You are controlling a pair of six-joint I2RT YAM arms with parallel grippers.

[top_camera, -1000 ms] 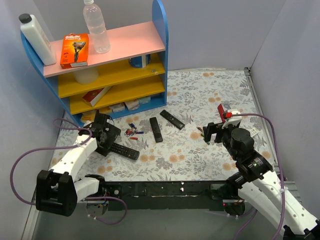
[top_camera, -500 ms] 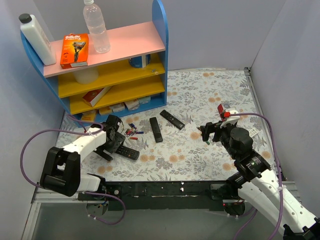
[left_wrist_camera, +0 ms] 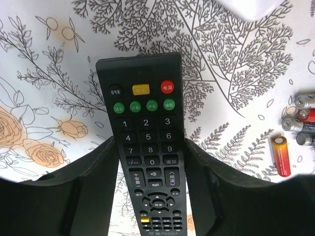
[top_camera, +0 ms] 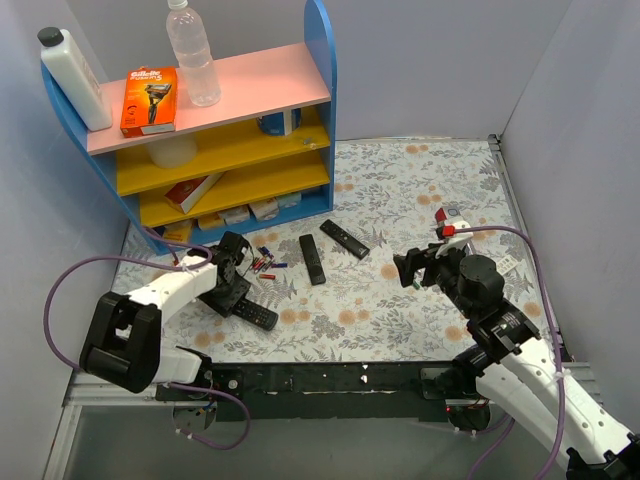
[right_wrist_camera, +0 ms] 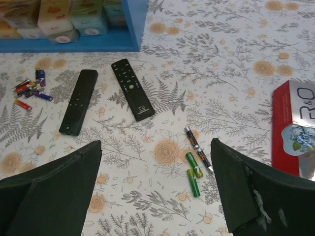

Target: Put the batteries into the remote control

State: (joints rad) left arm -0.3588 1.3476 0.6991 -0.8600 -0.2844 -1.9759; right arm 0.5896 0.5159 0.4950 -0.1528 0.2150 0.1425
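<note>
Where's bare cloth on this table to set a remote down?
Free: the far cloth between the shelf and the right wall, and the near strip between the keypad remote in the left tool and the right tool. Crowded: before the shelf, a pile of cells and two slim remotes.

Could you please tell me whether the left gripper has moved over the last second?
Yes. In the top view the left gripper has shifted right along the blue shelf's front, towards the loose cells, and now clamps the black remote.
</note>
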